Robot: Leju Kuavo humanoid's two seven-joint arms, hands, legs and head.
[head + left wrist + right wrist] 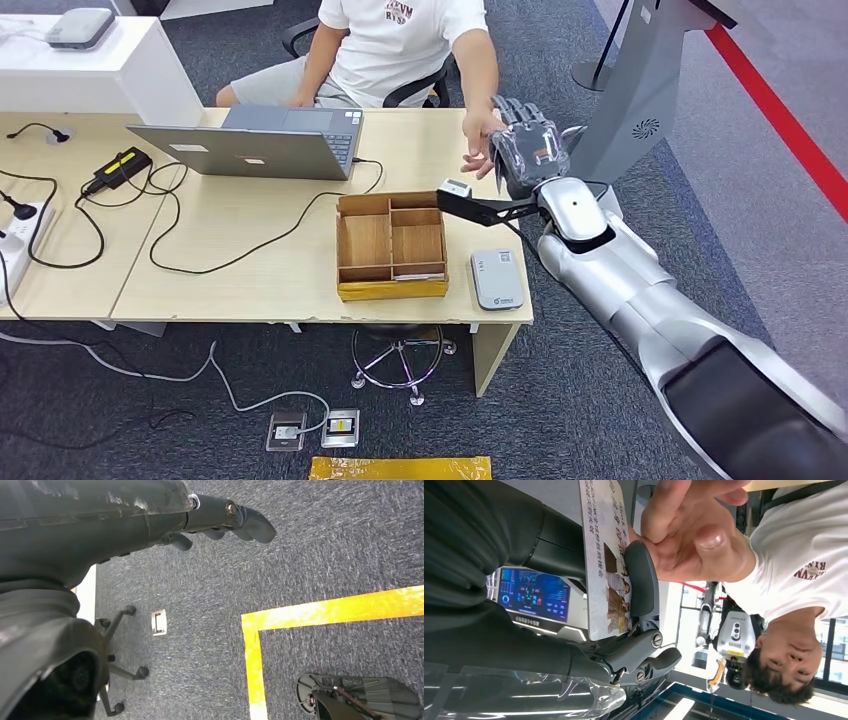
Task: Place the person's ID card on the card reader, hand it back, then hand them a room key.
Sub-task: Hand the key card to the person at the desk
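Observation:
My right hand (528, 150) is raised past the table's far right corner. In the right wrist view it (636, 645) pinches a printed card (604, 545) with photos and text on it, between thumb and dark fingers (642, 580). I cannot tell whether it is the ID card or a room key. The seated person's open hand (689, 530) reaches in and touches my fingers beside the card; the same hand (480, 138) meets mine in the head view. The grey card reader (497, 278) lies bare near the table's front right corner. My left hand (220, 520) hangs over the carpet, holding nothing.
A wooden compartment box (391, 285) sits left of the reader, with a pale card (420, 270) in its front right slot. A laptop (260, 145), cables and a power strip (15, 235) cover the table's left. A grey stand (640, 90) rises just behind my right hand.

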